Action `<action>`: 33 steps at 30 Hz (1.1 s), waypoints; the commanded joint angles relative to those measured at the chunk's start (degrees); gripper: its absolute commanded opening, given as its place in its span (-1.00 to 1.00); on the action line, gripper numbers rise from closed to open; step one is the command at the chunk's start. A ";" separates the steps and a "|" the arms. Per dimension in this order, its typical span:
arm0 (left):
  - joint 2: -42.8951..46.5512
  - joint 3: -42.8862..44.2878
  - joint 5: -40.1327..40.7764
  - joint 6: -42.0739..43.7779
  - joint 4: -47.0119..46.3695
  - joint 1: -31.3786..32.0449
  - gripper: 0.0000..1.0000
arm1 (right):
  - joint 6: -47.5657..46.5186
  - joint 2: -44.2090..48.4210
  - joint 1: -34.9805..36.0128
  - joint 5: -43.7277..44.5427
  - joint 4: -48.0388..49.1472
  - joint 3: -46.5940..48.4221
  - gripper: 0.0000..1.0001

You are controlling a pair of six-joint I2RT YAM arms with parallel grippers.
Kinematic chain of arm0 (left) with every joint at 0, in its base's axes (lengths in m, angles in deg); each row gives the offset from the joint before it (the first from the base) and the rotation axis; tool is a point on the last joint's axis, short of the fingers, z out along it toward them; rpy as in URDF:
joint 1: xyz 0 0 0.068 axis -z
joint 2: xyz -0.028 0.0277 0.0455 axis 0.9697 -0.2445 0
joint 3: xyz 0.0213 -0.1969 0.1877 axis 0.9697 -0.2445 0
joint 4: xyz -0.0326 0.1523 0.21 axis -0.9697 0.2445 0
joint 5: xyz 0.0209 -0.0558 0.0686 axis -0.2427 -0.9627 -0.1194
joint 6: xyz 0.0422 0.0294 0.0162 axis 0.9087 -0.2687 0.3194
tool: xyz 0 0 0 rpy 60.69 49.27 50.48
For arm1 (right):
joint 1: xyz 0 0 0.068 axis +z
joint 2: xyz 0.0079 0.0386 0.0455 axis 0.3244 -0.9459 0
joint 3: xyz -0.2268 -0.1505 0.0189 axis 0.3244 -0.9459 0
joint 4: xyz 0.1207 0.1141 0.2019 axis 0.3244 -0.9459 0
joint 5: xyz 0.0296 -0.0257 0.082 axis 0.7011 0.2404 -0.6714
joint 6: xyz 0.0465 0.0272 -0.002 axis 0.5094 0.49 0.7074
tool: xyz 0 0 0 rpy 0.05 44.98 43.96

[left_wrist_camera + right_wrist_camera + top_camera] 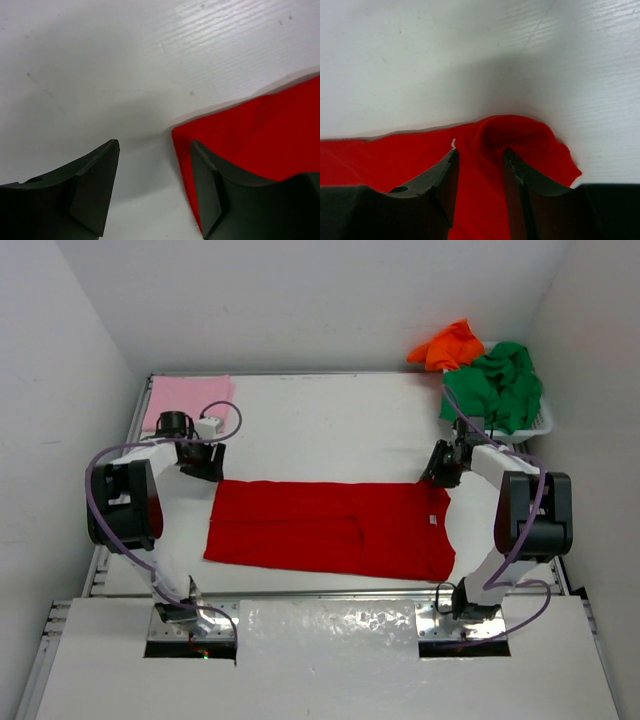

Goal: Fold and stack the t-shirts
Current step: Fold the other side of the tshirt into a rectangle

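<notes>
A: Where's the red shirt [330, 528]?

B: Mid table [330, 430], lying flat as a long rectangle running left to right. The neck end points at the right edge.

A: Left claw [154, 145]?

B: At the shirt's far left corner. Jaws are wide apart. One finger sits over the red corner, the other over bare table. Nothing is gripped.

A: Right claw [480, 152]?

B: At the far right corner of the same shirt. Jaws are apart, narrower than the left. They straddle a raised hump of red cloth that bunches up between the fingers. Can't tell from the wrist view whether the pads press on it.

A: The other shirts?

B: The pink shirt [188, 402] is folded flat in the far left corner of the table, well apart from the red one. The green shirt [500, 380] is heaped in the basket [540, 425] at the far right corner. The orange shirt [448, 343] is crumpled at the basket's far rim, touching the green one.

A: Arms clear of the basket?

B: The right arm is just beside it, on the near side. Can't tell if they touch.
</notes>
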 commanded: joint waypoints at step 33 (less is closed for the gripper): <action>4.57 -9.55 -6.37 1.42 -4.49 -1.05 -1.00 | -0.41 3.78 -3.38 2.43 11.72 -8.27 -1.00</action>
